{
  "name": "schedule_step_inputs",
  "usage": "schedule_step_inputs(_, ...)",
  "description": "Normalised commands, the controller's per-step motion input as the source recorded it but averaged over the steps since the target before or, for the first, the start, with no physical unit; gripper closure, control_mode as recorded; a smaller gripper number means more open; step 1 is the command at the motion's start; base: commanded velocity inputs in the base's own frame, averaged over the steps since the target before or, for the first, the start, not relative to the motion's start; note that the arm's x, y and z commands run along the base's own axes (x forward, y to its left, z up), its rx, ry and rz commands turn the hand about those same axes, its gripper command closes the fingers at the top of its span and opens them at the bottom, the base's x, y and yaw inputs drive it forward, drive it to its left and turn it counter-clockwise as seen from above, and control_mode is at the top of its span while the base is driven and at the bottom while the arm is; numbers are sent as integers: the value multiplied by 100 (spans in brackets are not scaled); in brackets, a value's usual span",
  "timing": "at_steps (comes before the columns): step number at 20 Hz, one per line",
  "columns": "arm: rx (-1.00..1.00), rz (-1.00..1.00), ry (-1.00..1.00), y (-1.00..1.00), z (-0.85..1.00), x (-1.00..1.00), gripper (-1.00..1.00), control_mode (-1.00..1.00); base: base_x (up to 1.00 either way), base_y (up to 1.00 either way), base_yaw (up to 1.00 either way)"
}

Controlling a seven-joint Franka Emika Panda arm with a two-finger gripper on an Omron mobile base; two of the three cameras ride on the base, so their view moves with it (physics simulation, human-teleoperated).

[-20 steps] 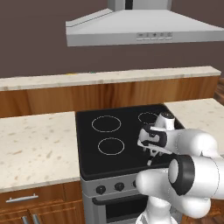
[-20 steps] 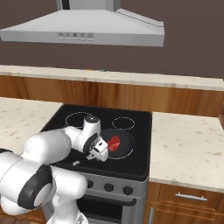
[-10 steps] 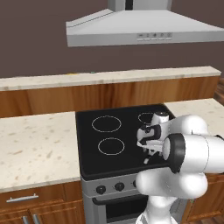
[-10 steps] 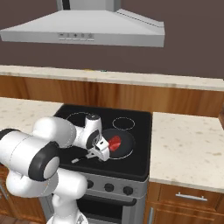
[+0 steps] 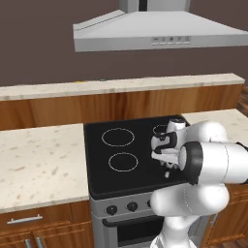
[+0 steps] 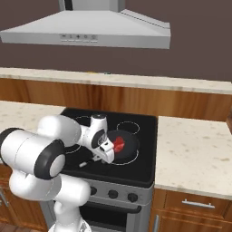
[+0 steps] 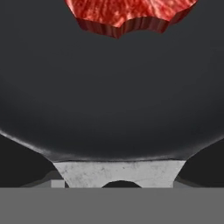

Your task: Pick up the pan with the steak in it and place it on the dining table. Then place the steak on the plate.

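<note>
The black pan (image 6: 128, 146) is held just above the front right burner of the stove with the red steak (image 6: 118, 143) in it. My gripper (image 6: 104, 153) is low at the pan's handle side, its jaws hidden by the hand. The same gripper (image 5: 164, 163) is down over the stove's right side. In the hand view the pan (image 7: 112, 96) is very close, the steak (image 7: 127, 13) at the top and the handle's metallic root (image 7: 118, 172) at the bottom. The long beige top behind the stove looks like the dining table (image 5: 145, 85). A thin yellow sliver (image 5: 80, 81) on it may be the plate.
The black stovetop (image 5: 121, 145) has three bare burner rings. Beige speckled counters flank it on the left (image 5: 38, 164) and on the right (image 6: 195, 149). A steel hood (image 6: 86, 31) hangs above. A wooden panel rises behind the stove.
My hand has risen with the pan's handle in its grip over the last second. The pan and the steak have been lifted a little.
</note>
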Motion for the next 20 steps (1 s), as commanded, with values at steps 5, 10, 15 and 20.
schedule_step_inputs(5, 6, -5, -6, 0, 58, -26, 100, -100, 0, 0, 0)
schedule_step_inputs(10, 5, 0, -5, 10, 82, -59, 100, -100, 0, 0, 0)
schedule_step_inputs(15, 1, 0, -3, 26, 81, -71, 100, -100, 0, 0, 0)
schedule_step_inputs(20, 0, 3, 0, 38, 74, -75, 100, -100, 0, 0, 0)
